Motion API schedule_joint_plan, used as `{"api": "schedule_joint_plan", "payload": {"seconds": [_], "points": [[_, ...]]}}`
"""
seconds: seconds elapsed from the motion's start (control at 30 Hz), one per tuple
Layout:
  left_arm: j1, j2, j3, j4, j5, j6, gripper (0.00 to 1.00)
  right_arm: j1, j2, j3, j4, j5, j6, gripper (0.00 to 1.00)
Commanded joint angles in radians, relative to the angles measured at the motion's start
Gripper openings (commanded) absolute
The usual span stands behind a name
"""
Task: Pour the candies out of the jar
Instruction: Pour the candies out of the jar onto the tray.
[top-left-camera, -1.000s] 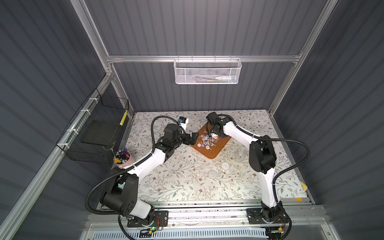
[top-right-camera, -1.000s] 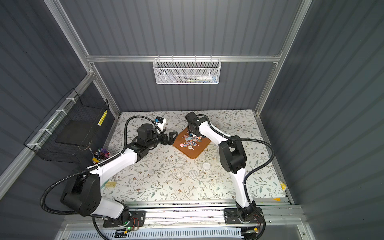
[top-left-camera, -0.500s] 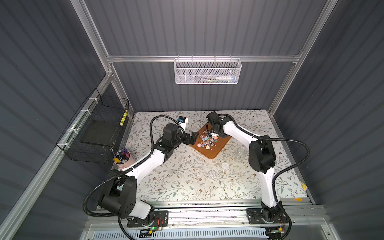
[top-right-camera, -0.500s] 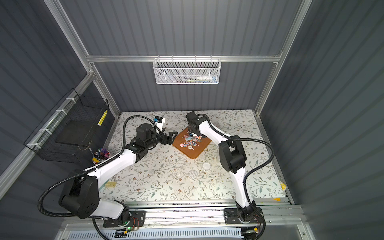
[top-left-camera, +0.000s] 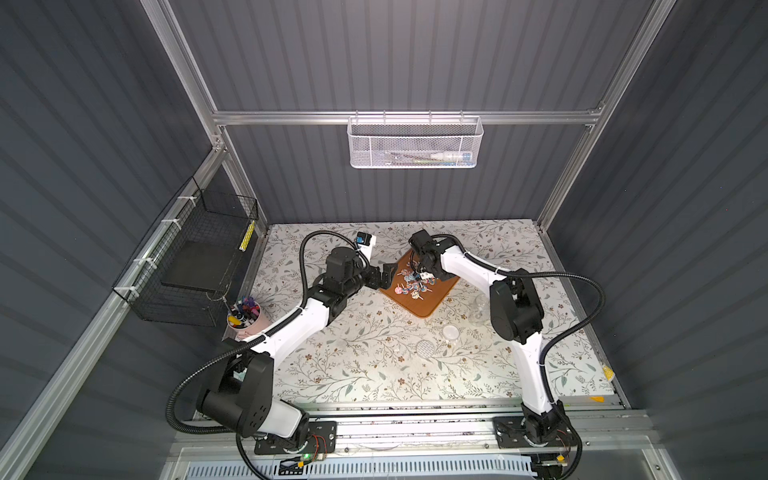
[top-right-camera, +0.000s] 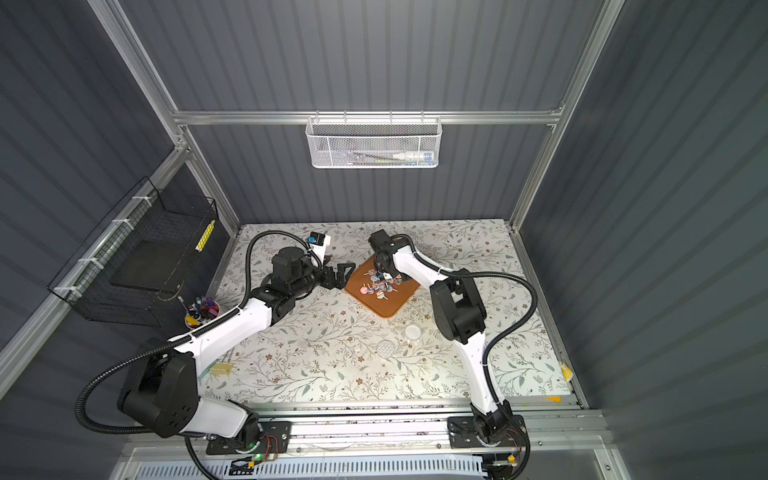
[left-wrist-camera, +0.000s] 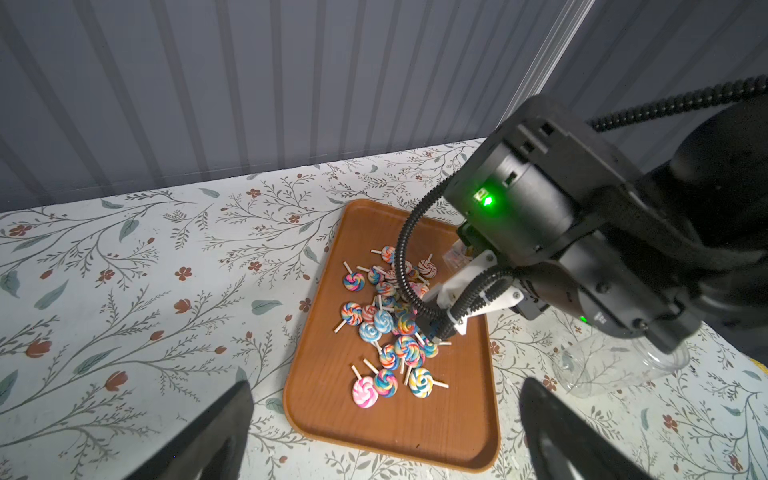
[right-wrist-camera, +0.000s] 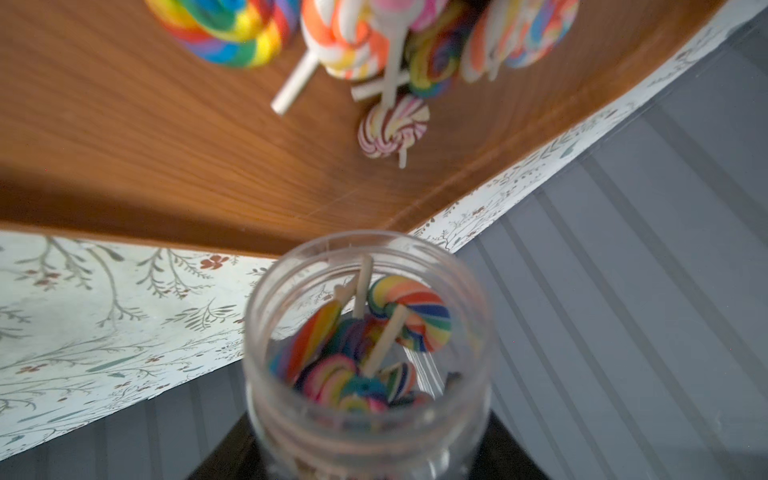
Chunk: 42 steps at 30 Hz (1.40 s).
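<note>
Jar (right-wrist-camera: 365, 357) clamped in right gripper (top-left-camera: 421, 266), mouth tipped just off right side of tray. Most candies (left-wrist-camera: 384, 328) on tray, several inside jar. Tilt steeper, shake gently over tray. Left gripper (top-left-camera: 383, 275) spread apart, empty, just left of tray.

The jar (right-wrist-camera: 370, 415) is blurred and cut off by the frame edge, its base unseen; the candies (right-wrist-camera: 353, 45) beyond it are cropped too; in both top views they are too small to count.
</note>
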Motion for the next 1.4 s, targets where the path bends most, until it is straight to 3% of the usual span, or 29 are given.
{"api": "schedule_joint_plan", "payload": {"seconds": [0.0,0.13,0.2,0.27,0.4,0.53,0.6,0.73,0.83,1.37], "points": [[0.008,-0.019,-0.007,0.009,0.005,0.012,1.0,0.021,-0.012,0.012,-0.006,0.02,-0.009,0.35],[0.007,-0.039,-0.022,0.017,-0.003,0.011,1.0,-0.003,0.02,0.113,-0.226,0.009,0.13,0.38],[0.007,-0.043,-0.024,0.02,-0.005,0.012,1.0,-0.006,0.006,0.098,-0.215,0.009,0.127,0.33],[0.007,-0.043,-0.023,0.025,-0.004,0.013,1.0,-0.002,-0.012,0.075,-0.202,-0.004,0.113,0.35],[0.007,-0.043,-0.03,0.027,-0.002,0.01,1.0,-0.007,-0.094,-0.078,0.115,0.098,-0.091,0.37],[0.008,-0.043,-0.029,0.035,0.004,0.007,1.0,0.018,-0.219,-0.265,0.463,0.046,-0.415,0.38],[0.008,-0.042,-0.028,0.038,0.007,0.004,1.0,0.031,-0.263,-0.319,0.55,-0.02,-0.515,0.38],[0.007,-0.043,-0.031,0.043,0.015,-0.003,1.0,0.05,-0.212,-0.213,0.423,0.003,-0.501,0.37],[0.008,-0.045,-0.03,0.045,0.016,-0.005,1.0,0.061,-0.121,-0.036,0.115,0.022,-0.382,0.39],[0.009,-0.069,-0.041,0.058,0.023,-0.011,1.0,0.051,-0.136,-0.075,0.052,-0.027,-0.322,0.36]]}}
